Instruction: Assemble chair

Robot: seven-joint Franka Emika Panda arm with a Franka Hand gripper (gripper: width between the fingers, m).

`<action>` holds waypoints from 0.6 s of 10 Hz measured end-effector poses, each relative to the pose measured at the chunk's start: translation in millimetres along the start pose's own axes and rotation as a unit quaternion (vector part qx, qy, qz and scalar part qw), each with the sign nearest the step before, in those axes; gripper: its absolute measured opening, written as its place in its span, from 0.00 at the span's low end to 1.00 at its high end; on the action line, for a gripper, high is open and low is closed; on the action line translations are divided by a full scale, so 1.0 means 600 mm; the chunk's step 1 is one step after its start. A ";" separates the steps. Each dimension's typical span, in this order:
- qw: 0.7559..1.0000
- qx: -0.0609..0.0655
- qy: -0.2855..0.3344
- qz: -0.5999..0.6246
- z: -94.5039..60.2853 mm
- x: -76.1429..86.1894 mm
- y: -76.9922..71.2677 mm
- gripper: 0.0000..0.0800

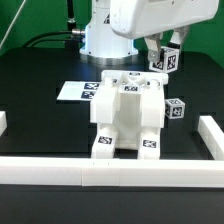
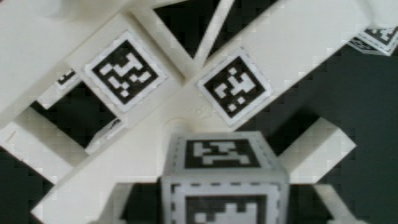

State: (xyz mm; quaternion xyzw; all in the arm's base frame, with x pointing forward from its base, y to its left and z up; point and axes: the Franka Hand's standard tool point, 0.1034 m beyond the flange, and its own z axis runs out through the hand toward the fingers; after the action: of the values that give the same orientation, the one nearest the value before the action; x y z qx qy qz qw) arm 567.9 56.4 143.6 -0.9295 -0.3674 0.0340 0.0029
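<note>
The half-built chair [image 1: 128,115] stands on the black table [image 1: 40,125], a blocky white body with square tags on its two front feet and more tags on top. Above the chair and toward the exterior view's right of it, clear of its top, the gripper [image 1: 163,50] is clamped on a small cube [image 1: 166,60] with tags on its faces and holds it in the air. In the wrist view that small cube [image 2: 221,168] fills the foreground, and the chair's [image 2: 125,72] slanting white bars and two tags lie beyond it; the fingertips show at the bottom edge, on either side of the cube. A second cube [image 1: 176,108] sits just beside the chair on the exterior view's right, and whether the two touch cannot be told. The marker board [image 1: 72,92] lies flat on the table behind the chair, toward the exterior view's left. A long white rail [image 1: 110,172] runs in front of the chair.
</note>
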 end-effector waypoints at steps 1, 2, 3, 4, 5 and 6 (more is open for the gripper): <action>1.000 0.000 0.000 0.000 0.001 -0.001 0.000 0.36; 1.000 0.000 -0.001 0.001 0.001 -0.001 0.001 0.36; 1.000 -0.002 0.001 -0.012 0.004 -0.003 0.005 0.36; 1.000 -0.005 0.005 -0.022 0.008 -0.009 0.016 0.36; 1.000 -0.006 0.005 -0.020 0.009 -0.010 0.024 0.36; 1.000 -0.007 0.005 -0.019 0.011 -0.007 0.032 0.36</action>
State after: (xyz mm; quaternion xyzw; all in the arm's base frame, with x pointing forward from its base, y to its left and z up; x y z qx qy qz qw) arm 577.6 39.4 136.6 -0.9225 -0.3850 0.0262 -0.0010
